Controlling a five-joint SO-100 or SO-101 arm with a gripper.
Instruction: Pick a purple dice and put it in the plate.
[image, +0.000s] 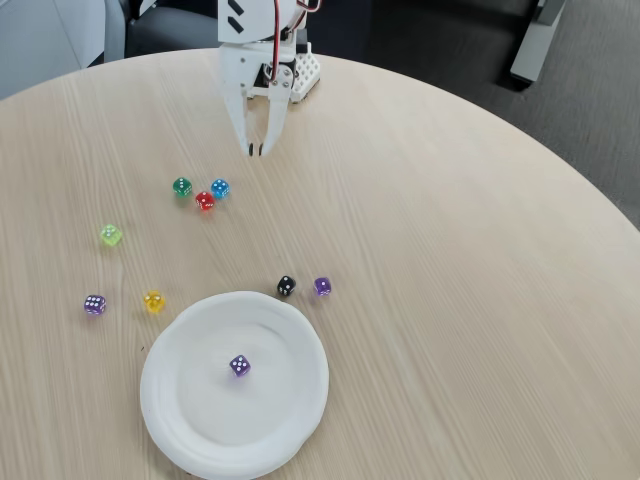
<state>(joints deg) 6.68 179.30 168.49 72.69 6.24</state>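
Nearest the fixed camera, the plate (190, 420) already holds one purple dice (240, 366); another purple dice (322, 287) lies beside a black die (286, 286) just past its rim. Across the table (470, 260), the gripper (257, 150) hangs empty, tips nearly pressed together, at rest with the job done; nothing more needs picking, and it can stay still.

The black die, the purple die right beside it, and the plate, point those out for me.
black die (286, 286), fixed view, on its top face.
purple die beside it (322, 286), fixed view, on its top face.
plate (170, 385), fixed view, on bare surface near its left rim.
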